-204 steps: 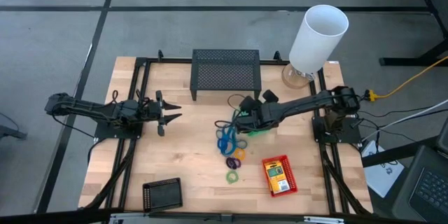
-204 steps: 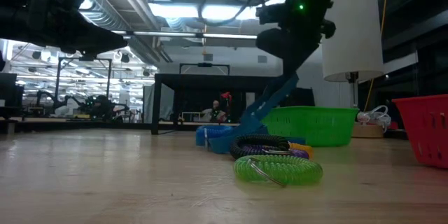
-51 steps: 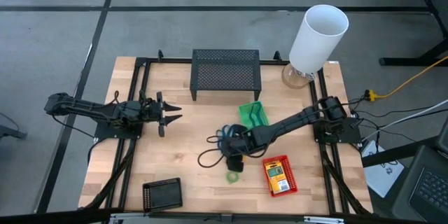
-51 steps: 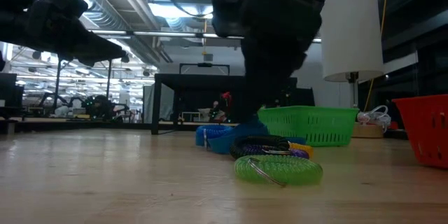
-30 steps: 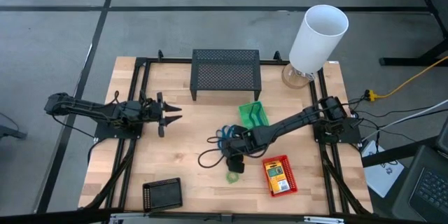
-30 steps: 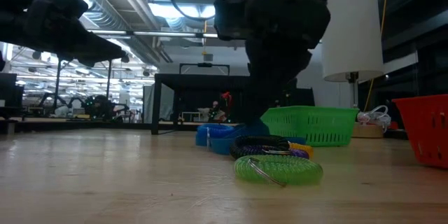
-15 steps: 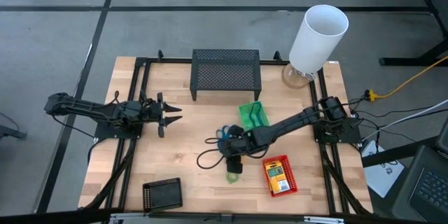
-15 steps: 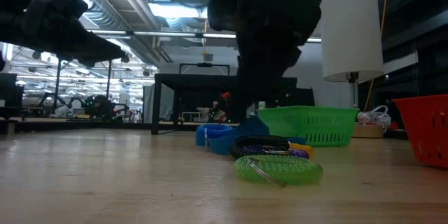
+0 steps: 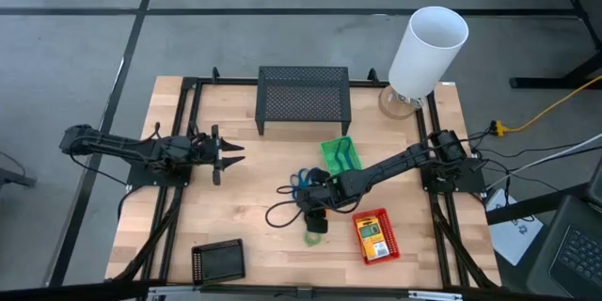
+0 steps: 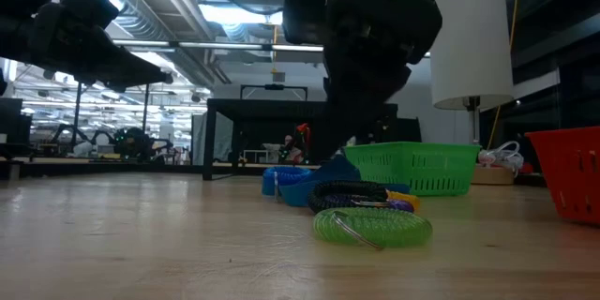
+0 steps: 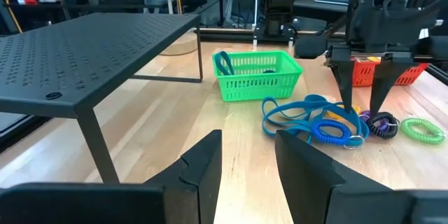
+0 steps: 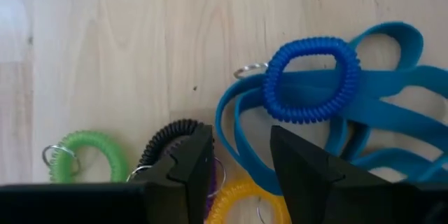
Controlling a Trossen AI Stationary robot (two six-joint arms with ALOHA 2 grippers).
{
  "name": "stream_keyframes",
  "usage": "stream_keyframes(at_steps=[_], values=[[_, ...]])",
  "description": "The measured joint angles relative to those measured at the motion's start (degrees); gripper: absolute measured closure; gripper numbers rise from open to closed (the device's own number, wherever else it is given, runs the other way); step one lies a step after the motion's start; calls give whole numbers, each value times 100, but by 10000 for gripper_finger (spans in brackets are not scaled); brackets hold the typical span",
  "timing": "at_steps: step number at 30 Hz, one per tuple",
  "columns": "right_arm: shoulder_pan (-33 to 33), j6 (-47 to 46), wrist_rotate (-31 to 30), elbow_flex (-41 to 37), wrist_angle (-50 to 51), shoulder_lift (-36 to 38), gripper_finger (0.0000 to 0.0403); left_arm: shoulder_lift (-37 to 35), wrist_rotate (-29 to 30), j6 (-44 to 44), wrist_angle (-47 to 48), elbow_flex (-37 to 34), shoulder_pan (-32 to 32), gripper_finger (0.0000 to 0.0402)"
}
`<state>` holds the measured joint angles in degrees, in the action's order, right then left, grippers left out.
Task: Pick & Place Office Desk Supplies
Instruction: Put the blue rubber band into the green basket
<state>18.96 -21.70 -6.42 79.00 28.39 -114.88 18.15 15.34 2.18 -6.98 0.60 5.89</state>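
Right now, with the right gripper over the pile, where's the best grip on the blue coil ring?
Pinch the blue coil ring across its free outer arc, coming straight down from above. It lies flat on the blue bands, so a lower pinch would likely grab them too. The right gripper is open above the pile.

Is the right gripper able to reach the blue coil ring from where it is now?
Probably yes. The right gripper hangs open just above the pile, and the blue coil ring lies on top of the blue bands, uncovered. Nothing stands between them.
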Motion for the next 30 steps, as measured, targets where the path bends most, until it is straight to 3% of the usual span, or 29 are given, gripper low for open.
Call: stream_keyframes(at_steps=[16, 20, 26, 30], values=[[-55, -31, 47, -11, 184, -290, 265, -2, 0, 17, 54, 0, 1, 272], [-132, -32, 66, -9, 171, -290, 297, 0, 0, 19, 82, 1, 0, 272], [-213, 5, 140, -9, 169, -290, 386, -2, 0, 19, 83, 1, 0, 272], [-240, 11, 148, -2, 170, -266, 388, -1, 0, 17, 82, 1, 0, 272]])
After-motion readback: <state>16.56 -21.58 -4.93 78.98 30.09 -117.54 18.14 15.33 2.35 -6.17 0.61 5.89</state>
